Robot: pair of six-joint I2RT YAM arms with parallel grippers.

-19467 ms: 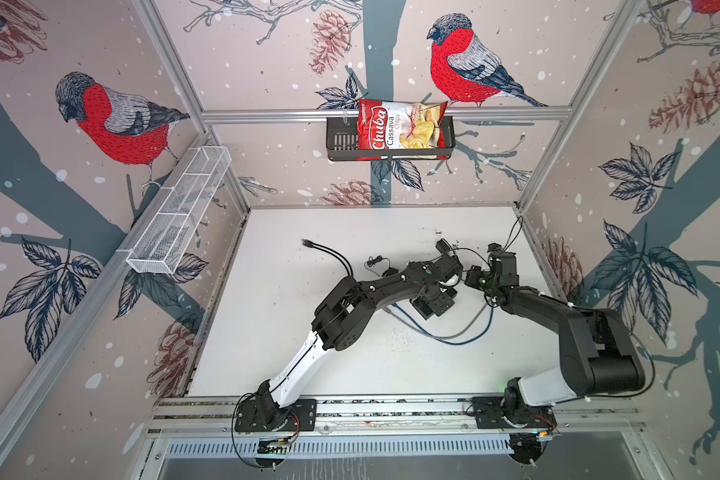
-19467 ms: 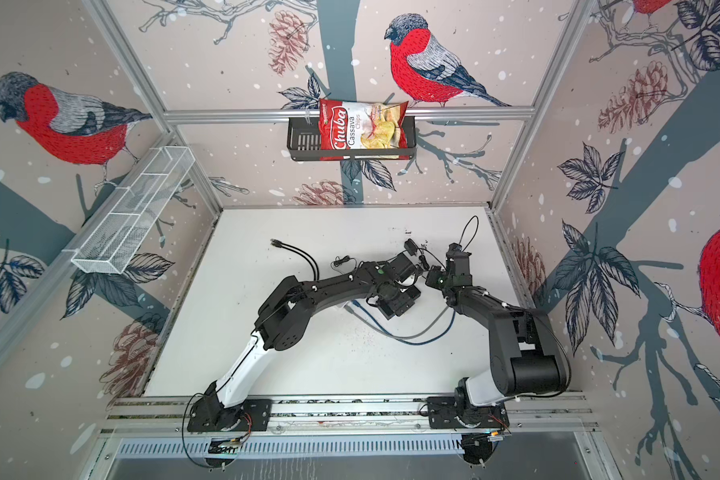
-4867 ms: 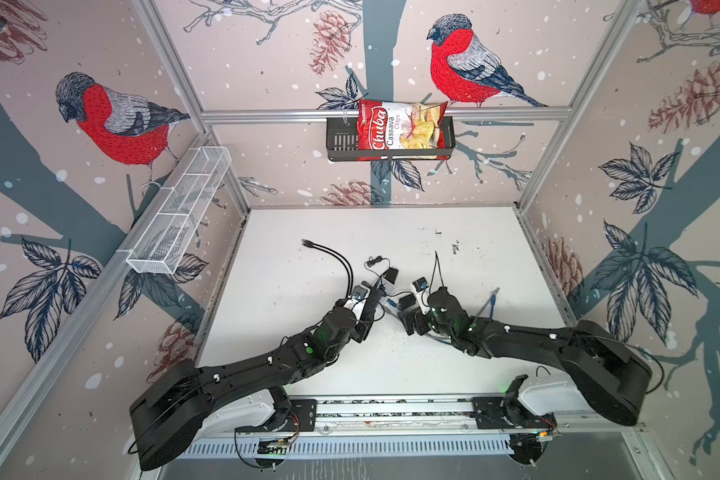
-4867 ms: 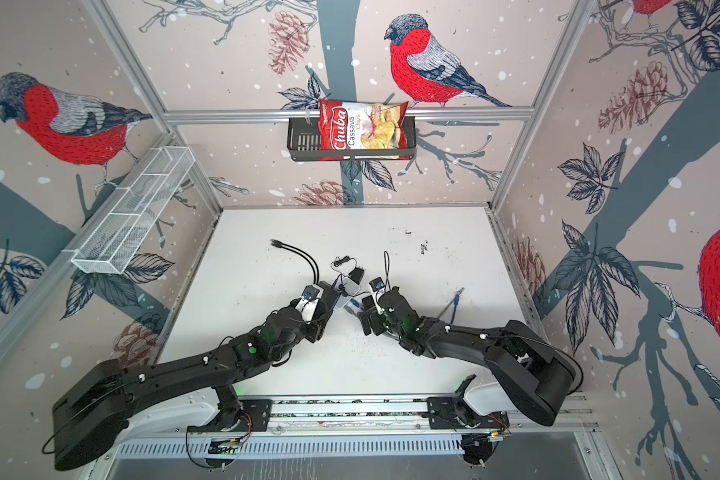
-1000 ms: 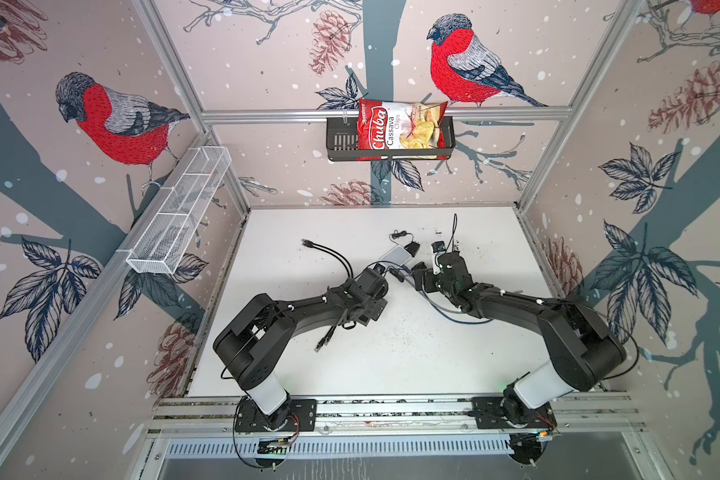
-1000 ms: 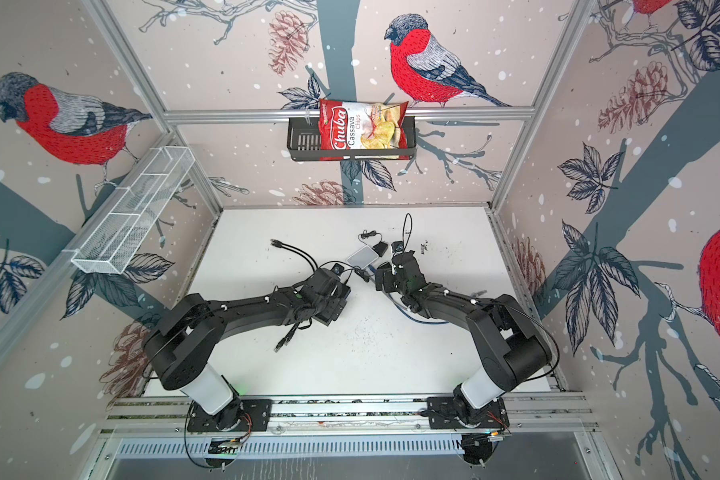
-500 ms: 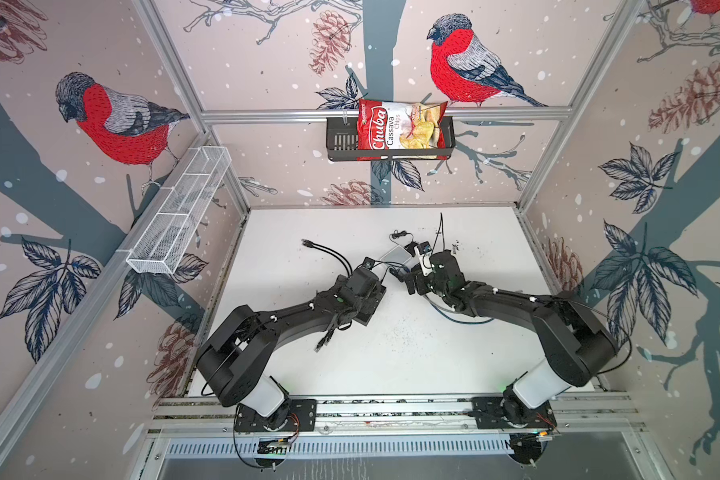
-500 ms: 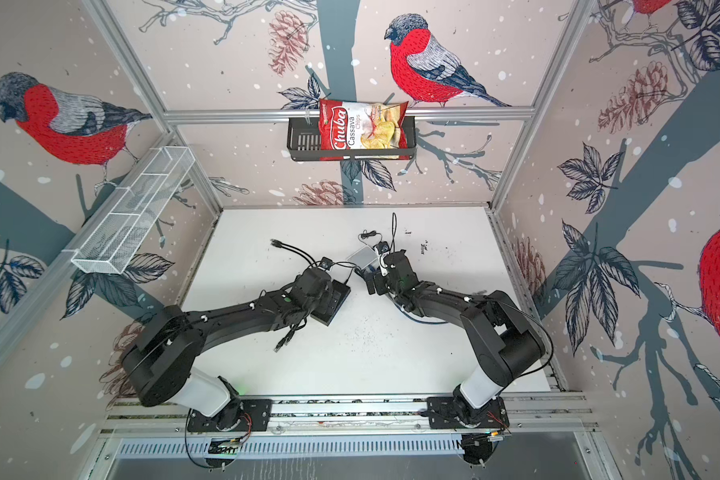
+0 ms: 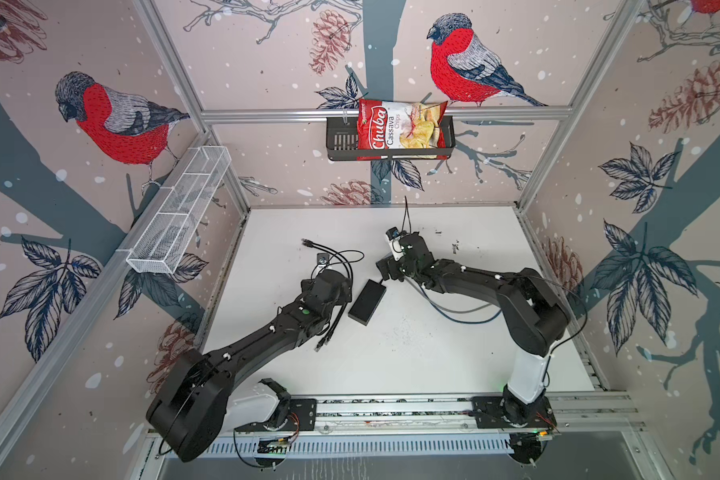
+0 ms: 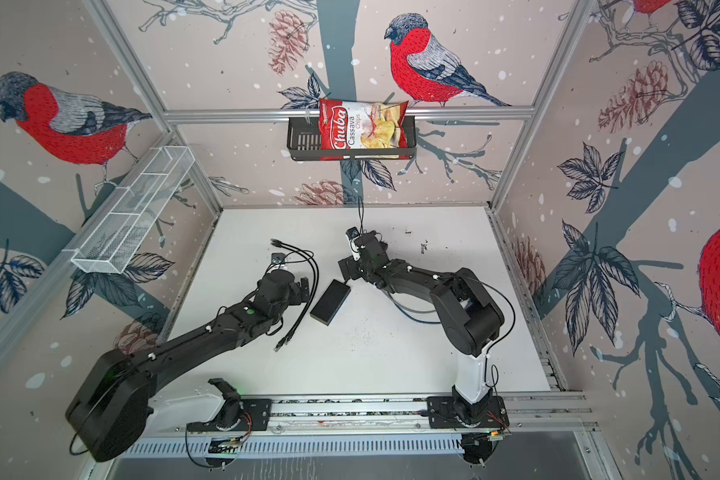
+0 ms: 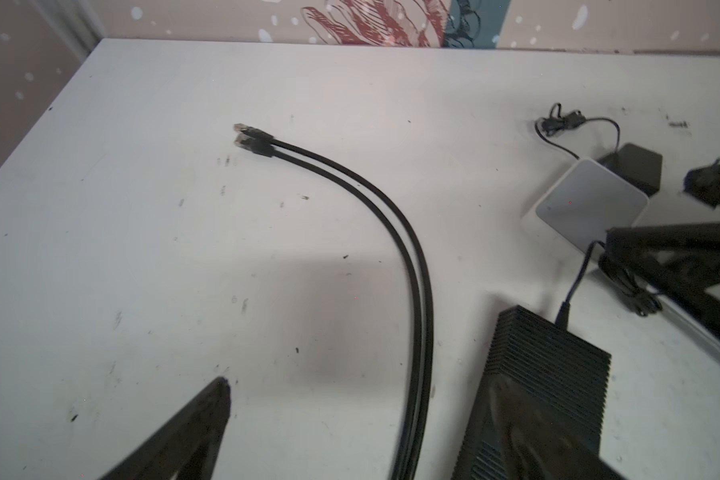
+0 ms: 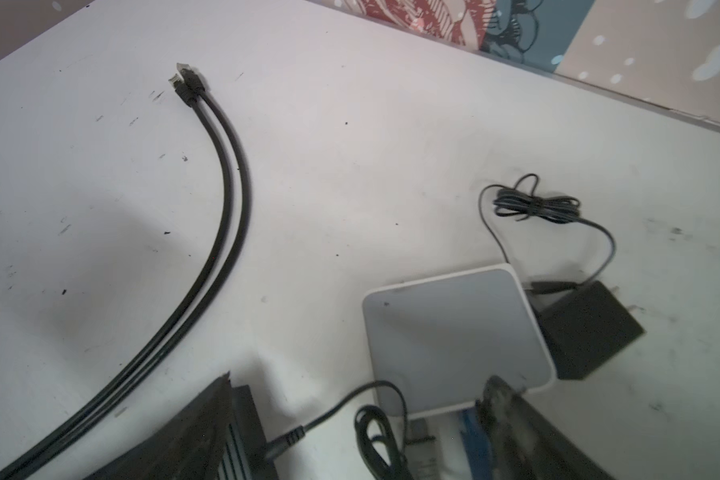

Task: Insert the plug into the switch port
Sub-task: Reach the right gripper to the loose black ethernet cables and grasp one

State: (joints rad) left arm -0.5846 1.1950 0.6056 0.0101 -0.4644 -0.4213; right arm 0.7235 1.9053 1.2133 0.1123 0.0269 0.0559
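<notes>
Left wall, mid-left of frame: white wire basket (image 9: 175,224) hung on the frame, split by wire dividers. Only mesh shows inside.
Back wall, top centre: black basket (image 9: 339,143) on the rail, holding a red Chuba cassava chips bag (image 9: 402,129) lying on its side. The bag fills the right part.

Surface, a white scuffed table (image 9: 454,361):
- Twin black cables run side by side. Their plugs (image 9: 307,242) lie loose on the table, left of centre toward the back. Nothing touches them, and they are well apart from the right gripper.
- Left gripper (image 11: 362,384) is low over the table, left of centre. Its fingers are spread wide with nothing between them but the cables passing beneath.
- A black ribbed box (image 9: 366,301) lies flat at centre between the two grippers, with a thin lead plugged into its far end.
- Right gripper (image 12: 356,384) is just right of centre. Its fingers are apart and clamp nothing.
- A white switch (image 12: 454,332) lies flat under the right gripper and is hidden in both top views. Its ports cannot be made out.
- A black adapter (image 12: 591,332) sits against the switch, its thin cord tied in a bundle (image 12: 537,205).
- A blue cable (image 12: 470,432) runs at the switch's near edge.

Room: bullfinch wallpaper (image 9: 458,62) with pine cones and leaves. There are aluminium frame posts, and both arm bases sit on a rail (image 9: 391,409) along the bottom.
</notes>
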